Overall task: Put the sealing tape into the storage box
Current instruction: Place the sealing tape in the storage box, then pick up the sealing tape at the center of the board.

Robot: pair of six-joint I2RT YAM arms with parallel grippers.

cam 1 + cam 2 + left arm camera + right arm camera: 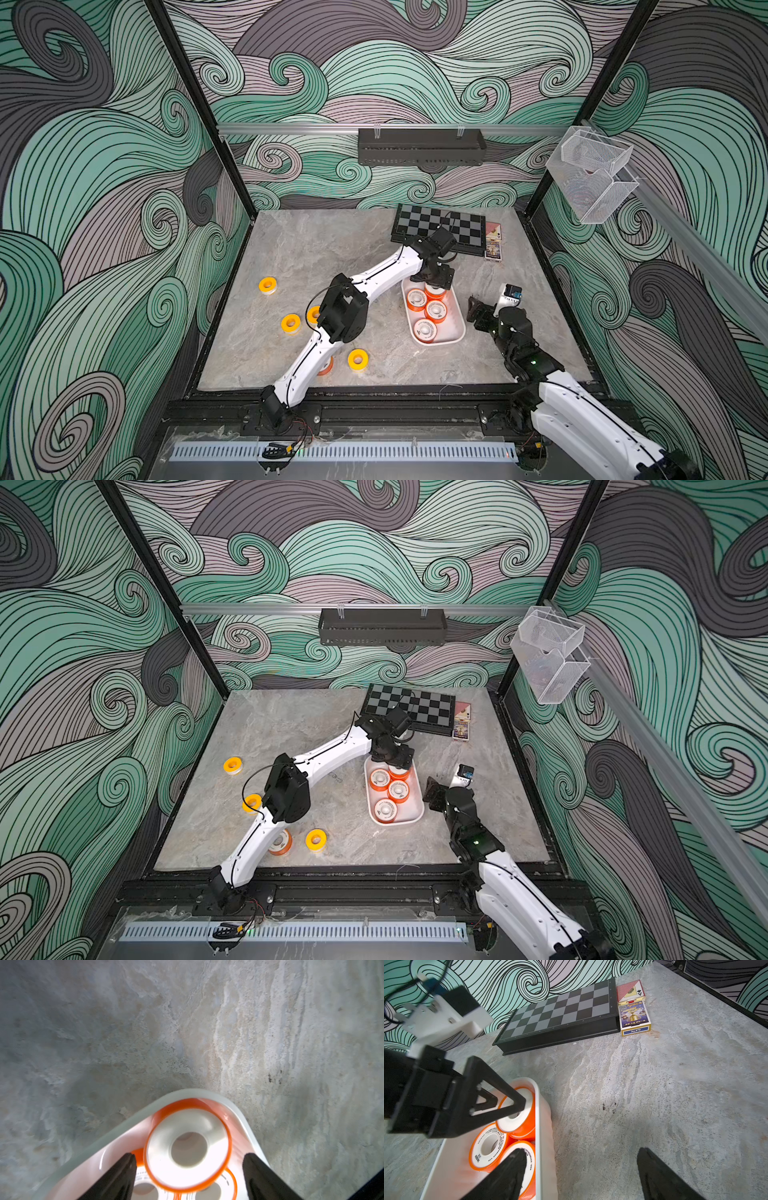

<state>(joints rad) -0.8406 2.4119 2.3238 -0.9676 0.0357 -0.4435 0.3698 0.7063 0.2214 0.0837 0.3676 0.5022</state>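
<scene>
left tool [189, 1155]: spread, poised over the far end of the storage box [457, 324]. Straddling the top spool [188, 1147], orange-rimmed with a white face. Sliver of gap visible on either side in the left wrist view, so no pinch. Top spool inside the box, tilted, propped on the neighbours underneath.

right tool [581, 1150]: spread wide, nothing between. Parked low over the surface [332, 249], just beside the box's right rim. In the right wrist view, one finger [504, 1174] in front of a boxed spool; contact or not, cannot tell.

sealing tape [435, 309] in the box: four orange-rimmed spools in both top views, counting the top spool. Other three face up, packed touching along the box.

Not yet boxed, all on the left half of the surface:
- yellow spools at [267, 285], [291, 323] and [358, 359], plus a fourth [312, 314] half hidden behind the left arm's elbow
- loose orange spool [282, 842], partly under the left arm near the front edge, just beside the nearest yellow one

Also there: chessboard [436, 226] and card packs [493, 243], side by side at the back right of the surface, beyond the box.
</scene>
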